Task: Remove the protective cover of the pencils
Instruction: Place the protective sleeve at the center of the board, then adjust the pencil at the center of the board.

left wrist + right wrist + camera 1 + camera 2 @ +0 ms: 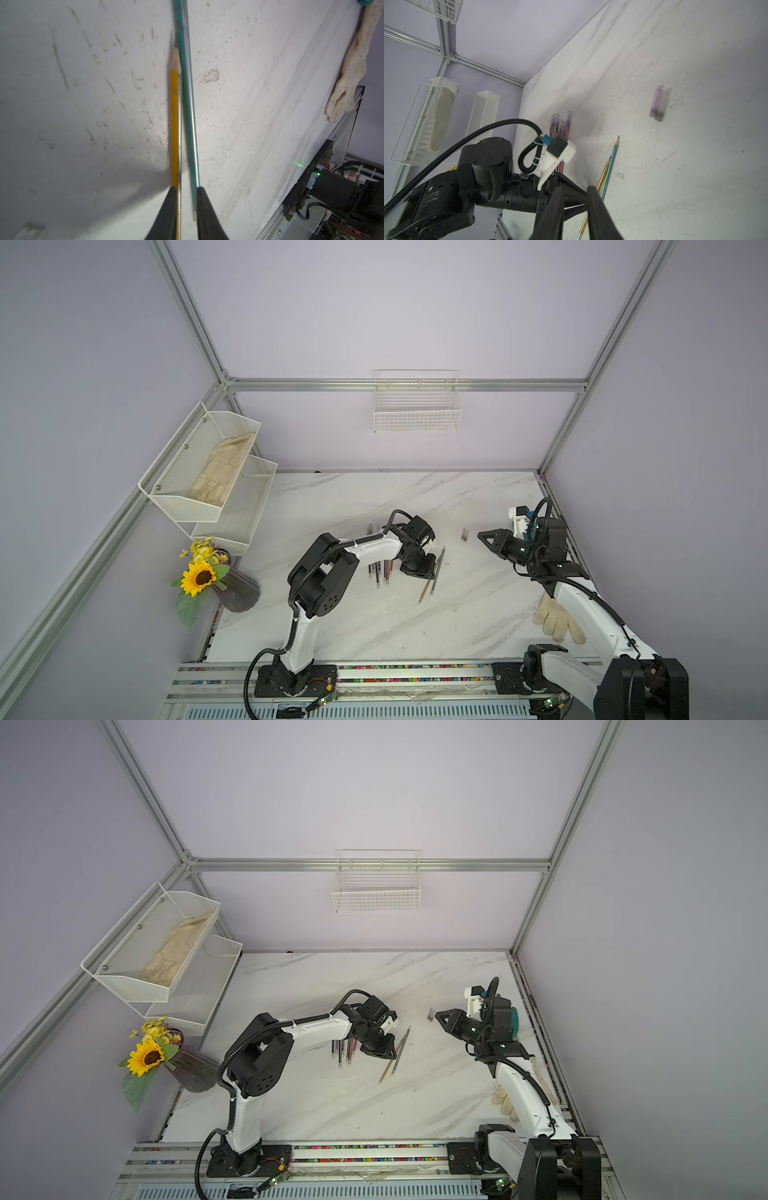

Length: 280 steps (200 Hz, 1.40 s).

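Note:
Two bare pencils lie side by side on the marble table (374, 622): a yellow one (175, 124) with a sharpened tip and a green one (188, 93). My left gripper (187, 188) is down at the table over them, slightly open; each pencil runs along the inside of a finger, with bare table between them. Behind the left arm lie several more pencils (560, 126) with clear covers on their tips. Two loose clear covers (659, 104) lie together on the table, also seen in a top view (464, 534). My right gripper (576, 189) hovers just right of them, narrowly open and empty.
A white work glove (557, 620) lies by the right arm near the table's right edge. A vase with a sunflower (232, 589) stands at the left edge below a two-tier mesh shelf (199, 472). A wire basket (417, 410) hangs on the back wall.

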{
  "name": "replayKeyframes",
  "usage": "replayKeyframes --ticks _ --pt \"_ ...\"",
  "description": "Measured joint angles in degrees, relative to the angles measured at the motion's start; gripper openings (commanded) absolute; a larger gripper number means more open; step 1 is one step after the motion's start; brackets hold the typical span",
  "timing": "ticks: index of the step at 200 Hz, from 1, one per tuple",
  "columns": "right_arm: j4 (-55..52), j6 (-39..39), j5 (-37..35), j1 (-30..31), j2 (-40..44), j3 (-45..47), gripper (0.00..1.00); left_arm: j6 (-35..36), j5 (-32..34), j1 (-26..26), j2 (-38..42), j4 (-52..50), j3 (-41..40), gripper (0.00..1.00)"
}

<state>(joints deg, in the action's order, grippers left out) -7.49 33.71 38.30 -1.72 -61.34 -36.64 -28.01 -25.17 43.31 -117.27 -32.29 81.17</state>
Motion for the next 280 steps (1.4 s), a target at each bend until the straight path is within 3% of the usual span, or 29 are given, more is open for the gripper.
replayKeyframes --ticks 24,44,75,82,146,280 --pt "0.5 1.57 1.36 1.57 1.7 4.44 0.24 0.17 1.22 -0.07 1.31 -0.81 -0.07 0.2" --pt "1.25 4.26 1.18 6.67 4.2 9.18 0.24 0.61 2.25 -0.15 4.72 -1.18 -1.44 0.19" --pt "2.16 7.78 -1.16 16.11 7.26 13.14 0.24 0.48 2.6 -0.17 10.8 -0.02 -7.28 0.0" --pt "2.43 8.35 -1.84 16.85 7.89 13.7 0.24 0.59 2.64 -0.17 11.74 0.42 -8.66 0.0" --pt "2.51 8.94 -6.58 17.22 9.68 15.06 0.24 0.52 4.9 0.02 15.39 1.4 -16.72 0.0" --pt "3.63 9.7 -8.98 17.27 8.9 18.6 0.24 -0.44 5.64 4.46 11.21 3.17 -16.98 0.0"
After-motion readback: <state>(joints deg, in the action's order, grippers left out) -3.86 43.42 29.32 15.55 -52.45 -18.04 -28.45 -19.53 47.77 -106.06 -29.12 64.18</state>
